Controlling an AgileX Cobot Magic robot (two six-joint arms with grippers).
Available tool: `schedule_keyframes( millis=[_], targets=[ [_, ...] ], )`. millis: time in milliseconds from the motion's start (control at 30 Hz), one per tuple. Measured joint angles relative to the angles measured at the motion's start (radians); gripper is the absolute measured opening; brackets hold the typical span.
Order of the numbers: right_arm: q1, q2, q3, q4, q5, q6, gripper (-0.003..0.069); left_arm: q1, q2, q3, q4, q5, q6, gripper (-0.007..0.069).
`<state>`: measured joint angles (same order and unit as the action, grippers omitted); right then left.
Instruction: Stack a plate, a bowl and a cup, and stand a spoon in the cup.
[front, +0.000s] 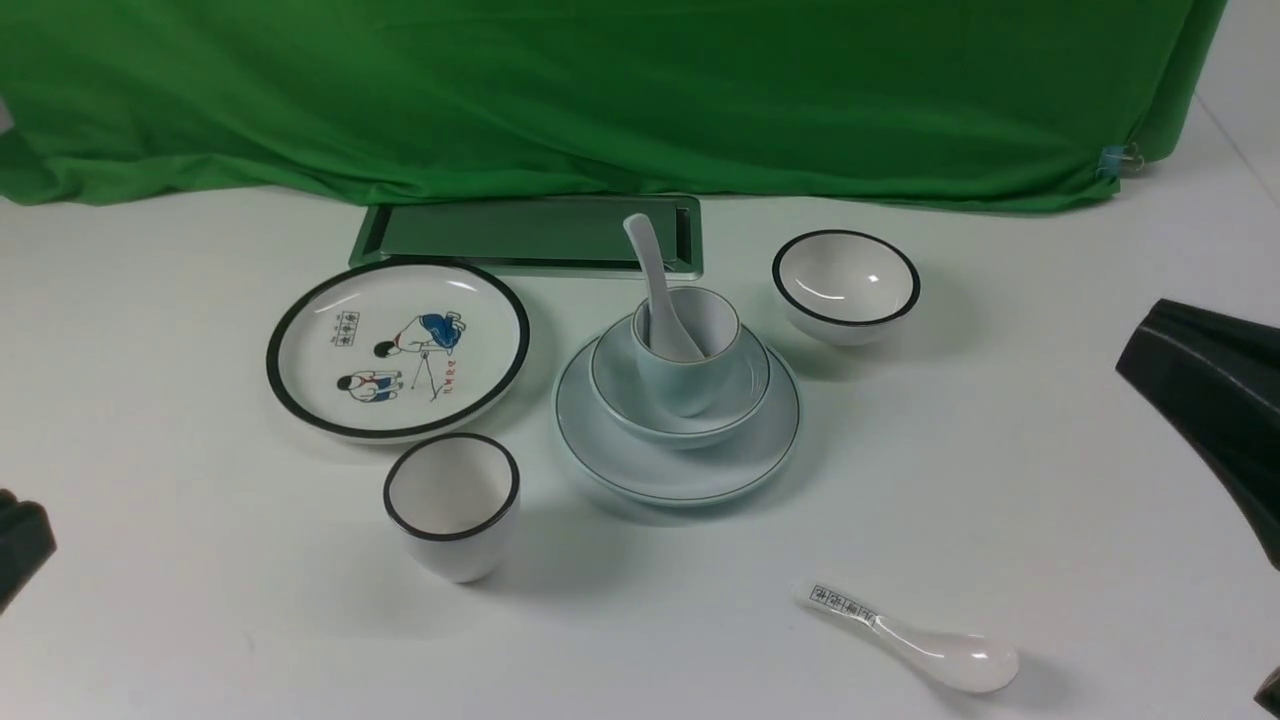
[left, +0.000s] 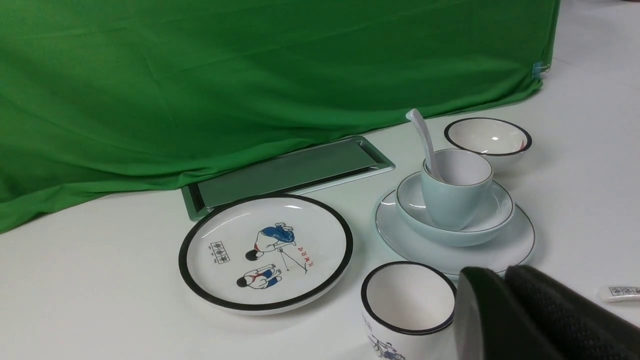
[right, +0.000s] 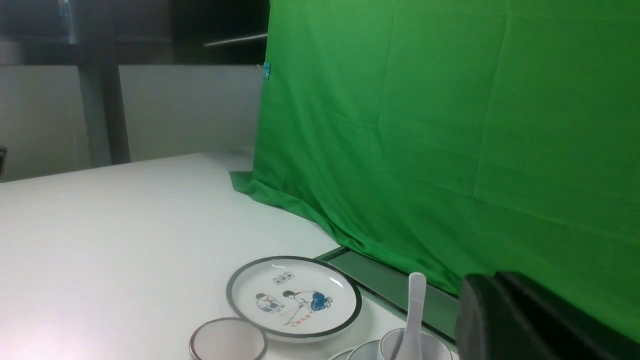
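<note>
Spoon (front: 655, 280) stands in cup (front: 690, 390) on bowl (front: 745, 400) on plate (front: 680, 478), middle of table (front: 200, 630); left gripper (left: 500, 275) and right gripper (right: 495, 281) both closed, empty.

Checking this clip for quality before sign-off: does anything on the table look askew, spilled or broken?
Nothing stands out. The small pale cup sits in the wide shallow bowl on the plain round plate, the plain ceramic spoon leaning inside it. No spill or breakage shows.

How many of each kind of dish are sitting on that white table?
Plates: 2, plain plate, cartoon plate
Bowls: 2, shallow bowl, black-rimmed bowl
Cups: 2, pale cup, black-rimmed cup
Spoons: 2, plain spoon, printed spoon
Total: 8
</note>
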<state>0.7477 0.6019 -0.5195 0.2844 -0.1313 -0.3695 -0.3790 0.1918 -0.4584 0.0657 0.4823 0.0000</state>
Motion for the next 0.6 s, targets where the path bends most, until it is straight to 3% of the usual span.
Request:
schedule_keyframes(
  millis=[167, 300, 467, 600],
  targets=[
    [0.000, 0.000, 0.000, 0.000, -0.005, 0.001, 0.0058, 0.000, 0.000, 0.000, 0.000, 0.000, 0.000, -0.0006],
    [0.000, -0.018, 0.009, 0.000, 0.007, 0.006, 0.0011, 0.000, 0.000, 0.000, 0.000, 0.000, 0.007, -0.0006],
    [-0.008, -0.053, 0.108, 0.000, -0.087, 0.025, 0.0010, 0.000, 0.000, 0.000, -0.002, 0.000, 0.010, -0.0006],
    [-0.120, -0.157, 0.303, -0.002, -0.167, 0.108, 0.0010, 0.000, 0.000, 0.001, -0.004, 0.000, 0.010, -0.0006]
  ],
)
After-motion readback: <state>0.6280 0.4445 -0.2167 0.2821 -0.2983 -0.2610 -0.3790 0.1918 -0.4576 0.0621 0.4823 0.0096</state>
